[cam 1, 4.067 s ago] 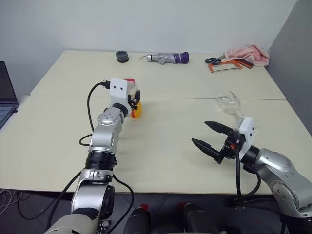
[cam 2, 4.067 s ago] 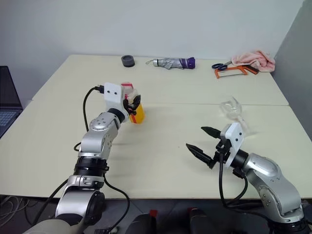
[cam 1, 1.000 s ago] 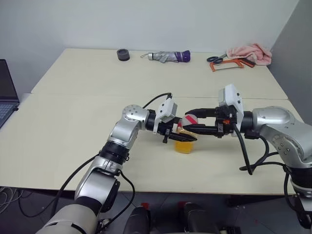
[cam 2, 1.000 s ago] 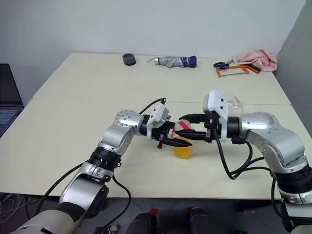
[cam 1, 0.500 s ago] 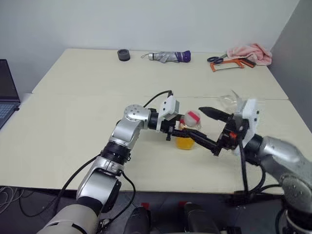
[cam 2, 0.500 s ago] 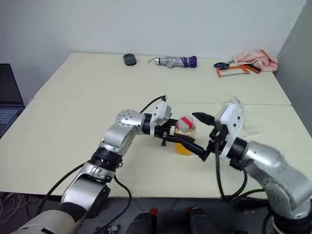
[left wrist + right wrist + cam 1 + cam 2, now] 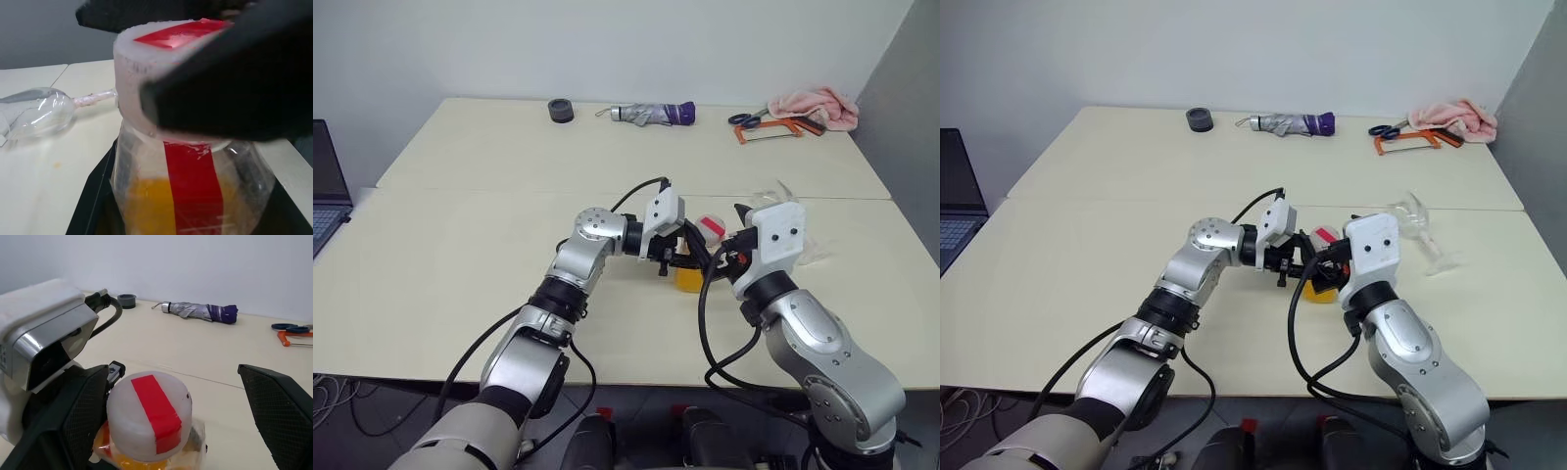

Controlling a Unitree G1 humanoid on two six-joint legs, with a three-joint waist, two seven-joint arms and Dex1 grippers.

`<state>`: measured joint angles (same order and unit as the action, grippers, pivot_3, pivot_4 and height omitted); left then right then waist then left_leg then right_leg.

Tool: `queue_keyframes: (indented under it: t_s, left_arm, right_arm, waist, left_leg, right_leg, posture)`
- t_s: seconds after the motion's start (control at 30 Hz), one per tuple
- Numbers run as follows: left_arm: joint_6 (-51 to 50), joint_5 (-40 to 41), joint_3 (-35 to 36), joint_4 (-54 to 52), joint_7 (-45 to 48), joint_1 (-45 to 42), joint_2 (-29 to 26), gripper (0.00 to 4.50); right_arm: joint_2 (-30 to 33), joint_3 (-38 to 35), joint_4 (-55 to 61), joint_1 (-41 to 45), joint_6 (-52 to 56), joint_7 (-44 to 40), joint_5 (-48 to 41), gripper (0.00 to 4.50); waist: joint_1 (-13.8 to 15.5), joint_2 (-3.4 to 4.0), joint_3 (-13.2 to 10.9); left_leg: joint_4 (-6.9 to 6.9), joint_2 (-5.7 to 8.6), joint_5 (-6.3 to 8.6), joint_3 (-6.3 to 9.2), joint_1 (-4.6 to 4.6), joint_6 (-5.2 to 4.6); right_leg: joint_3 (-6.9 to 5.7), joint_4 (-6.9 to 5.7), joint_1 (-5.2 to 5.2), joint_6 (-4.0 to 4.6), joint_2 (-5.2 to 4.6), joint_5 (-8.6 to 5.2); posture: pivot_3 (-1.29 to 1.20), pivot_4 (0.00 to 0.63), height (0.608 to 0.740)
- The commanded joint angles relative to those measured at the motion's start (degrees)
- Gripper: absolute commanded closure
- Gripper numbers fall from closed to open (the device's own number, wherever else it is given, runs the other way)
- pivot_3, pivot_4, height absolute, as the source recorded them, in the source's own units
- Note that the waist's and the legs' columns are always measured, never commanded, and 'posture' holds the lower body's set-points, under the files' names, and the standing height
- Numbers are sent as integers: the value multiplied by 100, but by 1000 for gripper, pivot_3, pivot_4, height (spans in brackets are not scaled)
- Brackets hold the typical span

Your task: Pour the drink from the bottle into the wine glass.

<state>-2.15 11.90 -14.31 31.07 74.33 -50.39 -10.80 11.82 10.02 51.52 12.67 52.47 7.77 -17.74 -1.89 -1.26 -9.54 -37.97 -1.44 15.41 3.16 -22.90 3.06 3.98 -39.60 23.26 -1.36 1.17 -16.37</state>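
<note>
The bottle (image 7: 691, 272) is upright at the table's middle, its red-and-white cap (image 7: 149, 413) on top and the orange drink (image 7: 146, 200) in its lower part. My left gripper (image 7: 677, 258) reaches in from the left and is shut on the bottle's body. My right gripper (image 7: 171, 369) is open wide, one finger on each side of the cap, apart from it. The wine glass (image 7: 1418, 217) lies on its side just right of the bottle, seen as a clear bowl (image 7: 39, 110) in the left wrist view.
A folded purple umbrella (image 7: 651, 114), a black roll (image 7: 560, 111), scissors with an orange saw (image 7: 764, 127) and a pink cloth (image 7: 815, 106) lie along the far edge. A laptop (image 7: 325, 186) sits off the left side.
My right gripper let go of the cap, opened wide and swung round; it now points forward astride the cap. My left gripper kept its hold on the bottle.
</note>
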Motion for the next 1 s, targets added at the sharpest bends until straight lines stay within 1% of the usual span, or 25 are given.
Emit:
queue_keyframes:
  t_s: [0.03, 0.07, 0.1, 0.13, 0.2, 0.23, 0.3, 0.33, 0.37, 0.4, 0.53, 0.63, 0.73, 0.77, 0.83, 0.87, 0.93, 1.0]
  left_arm:
    - [137, 13, 89, -62, -40, -188, 61, 2677]
    - [145, 8, 93, -54, -47, -190, 62, 2677]
    - [149, 3, 101, -48, -54, -191, 64, 2677]
    - [151, -3, 110, -45, -64, -191, 65, 2677]
    - [156, -14, 124, -47, -81, -188, 65, 2677]
    - [156, -15, 130, -48, -85, -186, 60, 2677]
    - [157, -7, 138, -55, -86, -182, 47, 2677]
    - [157, -2, 142, -58, -81, -181, 39, 2677]
    - [156, 4, 144, -64, -74, -179, 32, 2678]
    - [161, 6, 147, -56, -67, -182, 29, 2678]
    - [28, 147, 116, -190, 350, -172, -110, 2679]
    - [141, 129, 63, -204, 669, -206, -252, 2680]
    - [152, 149, 41, -245, 876, -218, -339, 2681]
    - [163, 139, 49, -246, 864, -220, -341, 2682]
    - [149, 122, 95, -230, 768, -217, -326, 2682]
    - [123, 120, 119, -223, 707, -211, -319, 2683]
    - [93, 101, 146, -219, 597, -192, -316, 2683]
    - [91, 57, 162, -193, 440, -179, -304, 2683]
  right_arm:
    - [-116, 49, 297, -39, 61, -18, 56, 0]
    - [-139, 48, 298, -52, 58, -25, 85, 0]
    - [-155, 44, 290, -61, 46, -44, 108, 373]
    - [-174, 32, 279, -71, 8, -71, 122, 582]
    - [-175, 18, 263, -74, -71, -160, 127, 1332]
    - [-179, 8, 252, -74, -109, -225, 100, 1585]
    - [-135, 5, 212, -75, -246, -443, 37, 2318]
    - [-100, -4, 174, -90, -335, -606, -22, 2570]
    - [-25, -17, 131, -109, -433, -775, -49, 2606]
    - [25, -28, 93, -123, -505, -891, -59, 2606]
    - [716, -641, -680, 141, -1270, -2812, -932, 2606]
    - [1596, -849, -1790, 832, -1301, -4448, -1478, 2606]
    - [2177, -906, -2796, 1502, -1021, -5640, -1990, 2606]
    - [2252, -901, -3049, 1678, -992, -5786, -2020, 2606]
    - [2241, -939, -3329, 1862, -1092, -5734, -1921, 2606]
    - [2226, -986, -3365, 1880, -1119, -5705, -1906, 1896]
    - [2179, -1208, -3240, 1799, -1125, -5502, -1962, 1306]
    - [2044, -1595, -2875, 1635, -1071, -4994, -2087, 645]
  waist:
    - [-2, 0, 0]
    - [-2, 0, 0]
    - [-2, 0, 0]
    - [-3, 0, 0]
    - [-3, 0, 0]
    - [-3, 0, 0]
    - [-4, 0, 0]
    - [-4, 0, 0]
    - [-4, 0, 0]
    - [-4, 0, 0]
    - [-16, 0, 0]
    - [-34, 2, -3]
    - [-40, 6, -6]
    - [-37, 6, -6]
    - [-27, 6, -6]
    - [-16, 5, -6]
    - [1, 6, -7]
    - [9, 6, -7]
  left_leg:
    - [0, -1, 0, 0, 0, 0]
    - [0, -1, 0, 0, 0, 0]
    - [0, 0, 0, 0, 0, 0]
    - [0, 0, 0, 0, 0, 0]
    - [0, 0, 0, 0, 0, 0]
    - [0, -1, 0, 1, 0, 0]
    - [0, 0, 0, 1, 0, 0]
    - [0, 0, 0, 1, 0, 0]
    - [0, 0, 0, 1, 0, 0]
    - [0, 0, 0, 1, 0, 0]
    - [0, 1, 0, -1, 1, -1]
    - [-2, 0, 1, -4, 4, -2]
    - [0, -2, 1, -3, 6, -3]
    - [2, -2, 1, -1, 6, -3]
    - [3, -3, 2, 3, 2, -4]
    - [3, -4, 3, 3, 1, -7]
    - [2, -2, 12, 2, -2, -21]
    - [2, 1, 12, 1, -7, -21]
  right_leg:
    - [0, 0, 0, 0, 0, 0]
    - [0, 0, 0, 0, 0, 0]
    - [0, 0, 0, 0, 0, 0]
    - [0, 0, 0, 0, 0, 0]
    - [0, 0, 0, 0, 0, 0]
    - [-1, 0, 0, 0, 0, 0]
    - [-1, 0, 0, 0, 0, 0]
    - [-1, 1, 0, 0, 0, 0]
    - [-1, 1, 0, 0, 0, 0]
    - [-1, 1, 0, 0, 0, 0]
    - [-1, 2, -1, -1, 1, 0]
    - [-2, 2, -3, 0, 3, 1]
    - [-3, 2, -5, 1, 7, 1]
    - [-4, 4, -5, 2, 7, 2]
    - [-9, 6, -4, 6, 7, 0]
    - [-9, 7, -4, 7, 7, -1]
    - [-7, 8, -4, 8, 3, -1]
    - [-7, 9, -1, 8, -6, -1]
  posture:
    - [0, 150, 740]
    - [0, 150, 740]
    - [0, 150, 740]
    - [0, 150, 740]
    - [0, 150, 740]
    - [0, 150, 740]
    - [0, 150, 740]
    - [0, 150, 740]
    - [0, 150, 740]
    - [0, 150, 740]
    - [0, 150, 740]
    - [0, 150, 740]
    - [0, 150, 740]
    - [0, 150, 740]
    - [0, 150, 740]
    - [0, 150, 740]
    - [0, 150, 740]
    - [0, 150, 740]
